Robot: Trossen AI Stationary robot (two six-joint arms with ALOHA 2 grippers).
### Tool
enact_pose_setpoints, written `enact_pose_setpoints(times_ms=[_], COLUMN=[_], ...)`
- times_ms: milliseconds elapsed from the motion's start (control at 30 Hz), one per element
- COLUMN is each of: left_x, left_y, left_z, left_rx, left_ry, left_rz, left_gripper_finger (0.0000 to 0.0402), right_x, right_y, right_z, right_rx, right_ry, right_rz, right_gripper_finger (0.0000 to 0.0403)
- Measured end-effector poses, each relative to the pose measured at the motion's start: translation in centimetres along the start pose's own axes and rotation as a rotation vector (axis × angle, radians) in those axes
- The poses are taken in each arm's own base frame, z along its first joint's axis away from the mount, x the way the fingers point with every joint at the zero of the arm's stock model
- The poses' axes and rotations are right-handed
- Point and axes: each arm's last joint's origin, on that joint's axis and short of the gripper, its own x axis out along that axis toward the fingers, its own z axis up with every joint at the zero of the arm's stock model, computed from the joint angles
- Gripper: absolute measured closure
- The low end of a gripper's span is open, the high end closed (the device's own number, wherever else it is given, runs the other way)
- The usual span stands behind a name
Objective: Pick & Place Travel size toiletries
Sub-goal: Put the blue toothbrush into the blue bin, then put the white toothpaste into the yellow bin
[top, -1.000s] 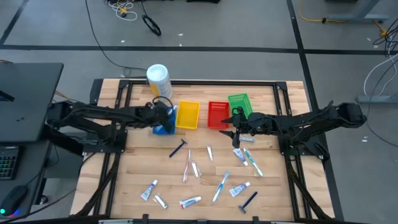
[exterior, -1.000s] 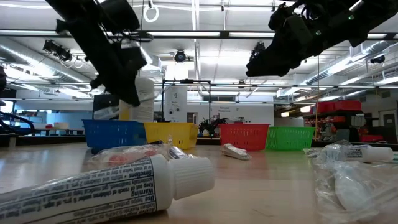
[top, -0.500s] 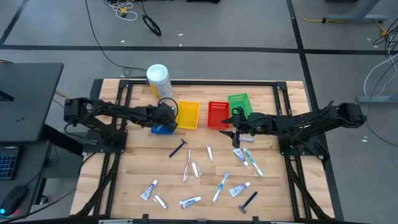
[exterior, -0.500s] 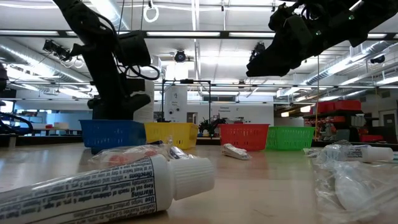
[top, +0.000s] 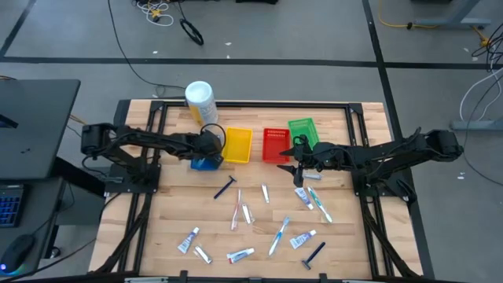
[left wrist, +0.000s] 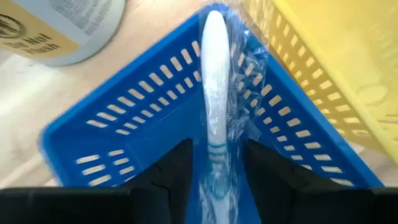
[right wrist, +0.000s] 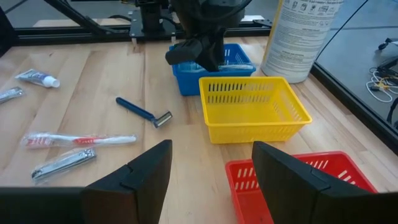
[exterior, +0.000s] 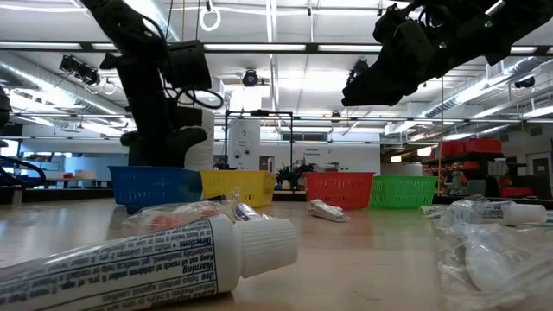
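Note:
My left gripper point(top: 209, 146) is down at the blue basket point(top: 206, 163), part open around a white toothbrush in clear wrap point(left wrist: 214, 93). In the low view it sits just above the basket's rim point(exterior: 155, 173). My right gripper point(top: 296, 159) hovers open and empty in front of the red basket point(top: 275, 145), high above the table in the low view point(exterior: 371, 82). More toiletries lie loose on the wood: a dark razor point(top: 225, 187), toothbrushes point(top: 238, 211), small tubes point(top: 189, 240) and another razor point(top: 314, 253). My left gripper has the wrapped toothbrush's near end point(left wrist: 214, 163) loose between its two parted fingers, which lie along its length. The brush reaches forward inside the blue basket. Its far end point(left wrist: 214, 18) is at the basket's far corner; I cannot tell whether it rests on the rim.
A yellow basket point(top: 237, 145), the red one and a green one point(top: 302, 131) stand in a row right of the blue basket. A large white-and-yellow canister point(top: 200, 101) stands behind them near the far edge. Bare wood lies along the table's left side.
My left arm has swung down from well above the table until its gripper sits at the blue basket, bringing the toothbrush into it. For the last half second it has kept still there. My right arm has not moved.

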Motion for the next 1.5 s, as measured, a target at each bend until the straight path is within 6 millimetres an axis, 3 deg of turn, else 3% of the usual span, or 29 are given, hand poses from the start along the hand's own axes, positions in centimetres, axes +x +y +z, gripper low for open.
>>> enact_pose_setpoints(times_ms=[300, 567, 1000, 1267, 1500], left_x=[-2.8, -6.0, -11.8, -13.7, -14.7], left_y=[-0.9, -2.8, -6.6, -8.0, -8.6], left_z=[1.9, 1.8, -4.2, -6.8, -8.2], left_rx=[0.055, 0.115, 0.296, 0.395, 0.327], left_ry=[0.023, 0.013, 0.038, -0.023, -0.006], left_rz=[0.015, -0.146, -0.411, -0.474, -0.533], left_gripper_finger=[0.0248, 0.0248, 0.0249, 0.0249, 0.0249], right_x=[0.0, 0.0, 0.0, -0.1, -0.1], right_y=[0.0, 0.2, 0.4, 0.8, 0.7], right_z=[0.0, -0.1, -0.3, -0.2, -0.2], right_rx=[0.000, 0.000, 0.027, 0.053, 0.052], right_ry=[0.000, 0.007, 0.040, 0.037, 0.036], right_rz=[0.002, 0.073, 0.144, 0.261, 0.258], right_gripper_finger=[0.0168, 0.0168, 0.0168, 0.0168, 0.0168])
